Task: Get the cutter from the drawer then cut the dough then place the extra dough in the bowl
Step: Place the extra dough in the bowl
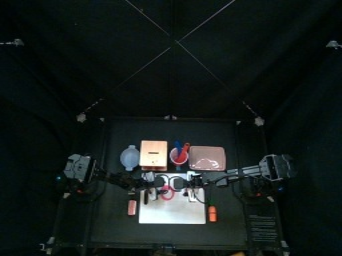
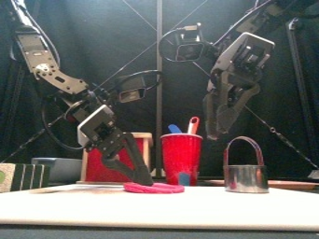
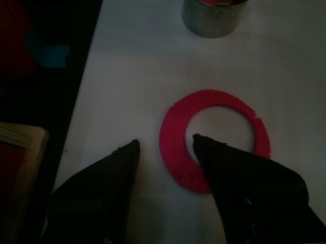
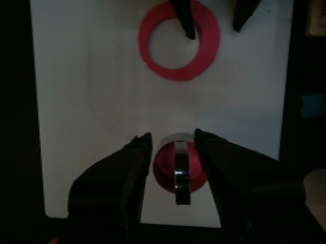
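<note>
- Left jaws [image 3: 165, 143], spread wide, straddle one side of the dough ring [image 3: 216, 98] on the board [image 3: 140, 67] — pinch that side only, lift slowly.
- Right jaws [image 4: 176, 135] hang open above the cutter [image 2: 245, 166], on the board's right.

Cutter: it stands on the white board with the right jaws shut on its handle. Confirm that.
Not shut on it. The cutter stands on the white board, but the right gripper hangs above its handle, jaws open, as the front view shows.

Booth dim, black curtains [image 1: 80, 60] swallow light; white cutting board [image 1: 181, 213] brightest; cutter [image 2: 247, 175] glints; wrist views dark.
</note>
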Controlling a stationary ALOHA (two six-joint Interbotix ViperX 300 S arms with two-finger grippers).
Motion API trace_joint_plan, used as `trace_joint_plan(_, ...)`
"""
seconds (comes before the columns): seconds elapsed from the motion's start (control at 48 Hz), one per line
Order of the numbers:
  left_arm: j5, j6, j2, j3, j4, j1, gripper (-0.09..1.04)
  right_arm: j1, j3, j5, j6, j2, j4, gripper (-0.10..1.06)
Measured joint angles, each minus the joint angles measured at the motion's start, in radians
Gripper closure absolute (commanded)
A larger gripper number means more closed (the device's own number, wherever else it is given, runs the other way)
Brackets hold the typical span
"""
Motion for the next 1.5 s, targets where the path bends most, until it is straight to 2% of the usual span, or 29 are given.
trace_joint_plan(0.438, 0.041, 0.0, 0.005, -0.006, 0.002, -0.021, 0.44, -0.003, 0.0, 0.002, 0.0, 0.0, 0.0, 0.18)
trace_joint_plan(0.854, 0.034, 0.0, -0.054, -0.014, 0.026, -0.044, 0.45, -0.021, 0.0, 0.003, 0.0, 0.0, -0.006, 0.18)
trace_joint_plan(1.083, -0.029, 0.006, -0.233, 0.052, 0.094, -0.028, 0.45, -0.037, 0.0, 0.005, 0.0, 0.0, -0.005, 0.18)
trace_joint_plan(1.271, -0.041, 0.002, -0.442, 0.189, 0.155, 0.11, 0.46, -0.046, 0.0, 0.005, 0.002, 0.0, -0.003, 0.18)
trace_joint_plan(1.5, 0.023, 0.0, -0.769, 0.336, 0.179, 0.287, 0.45, -0.052, -0.002, -0.005, -0.002, 0.0, -0.011, 0.18)
